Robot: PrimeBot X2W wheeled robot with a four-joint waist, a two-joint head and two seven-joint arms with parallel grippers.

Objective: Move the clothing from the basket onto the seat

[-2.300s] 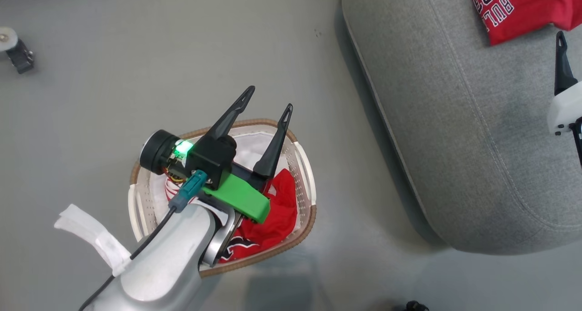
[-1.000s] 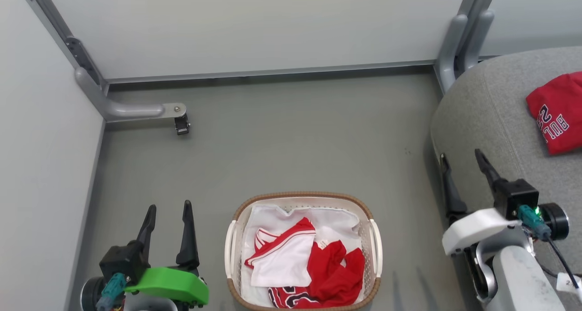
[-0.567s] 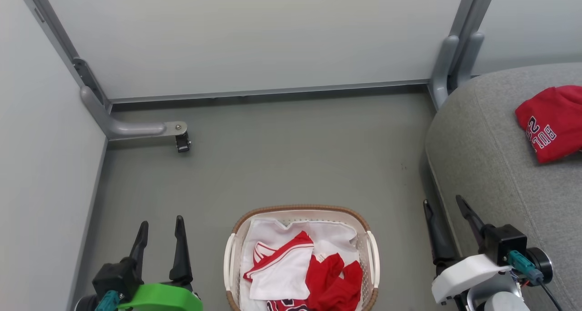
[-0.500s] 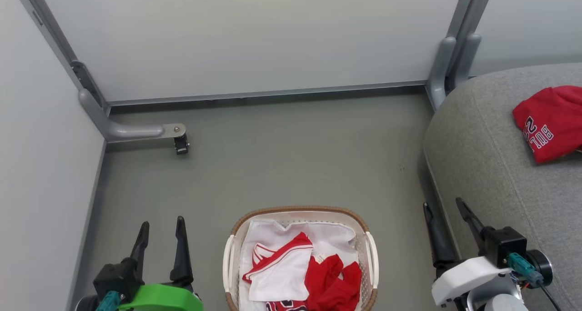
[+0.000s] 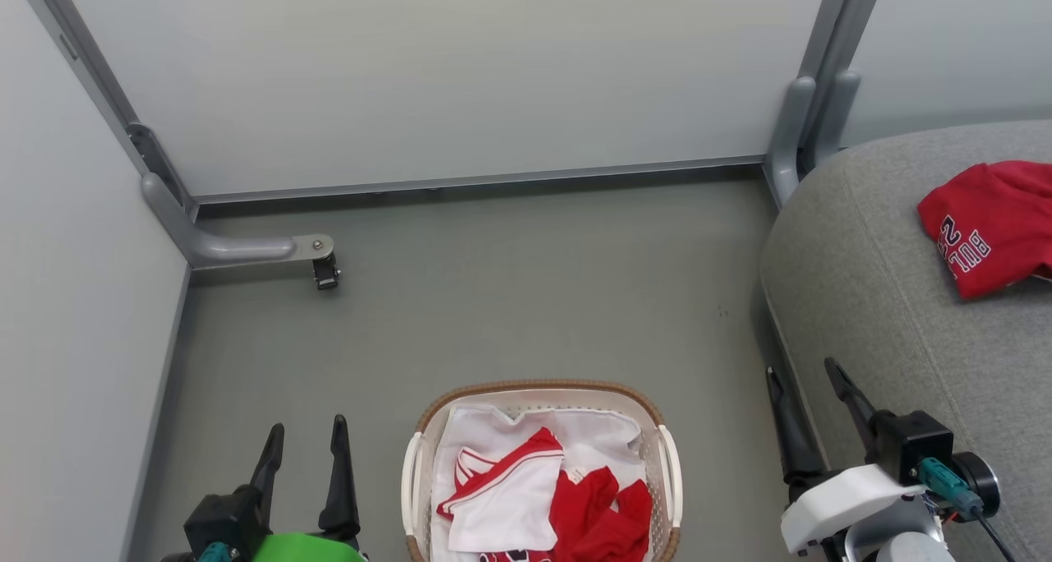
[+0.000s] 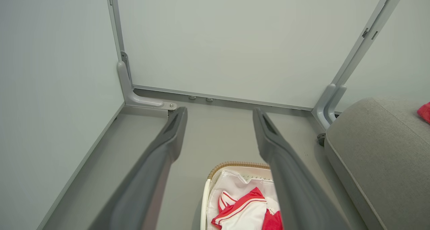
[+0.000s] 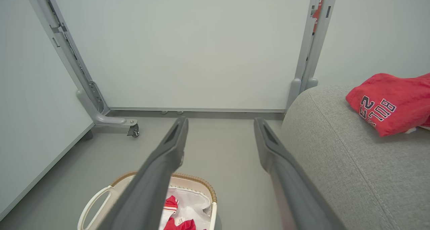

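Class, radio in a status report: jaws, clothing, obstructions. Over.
Left gripper, right gripper: jaws open, empty. One red jersey on the seat; more clothing in the basket. No obstruction seen between them.

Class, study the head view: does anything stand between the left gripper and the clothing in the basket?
Nothing visible does. The left gripper hangs open beside the basket, with bare floor between; the clothing lies uncovered in the open top, so only the basket's near wall would need clearing.
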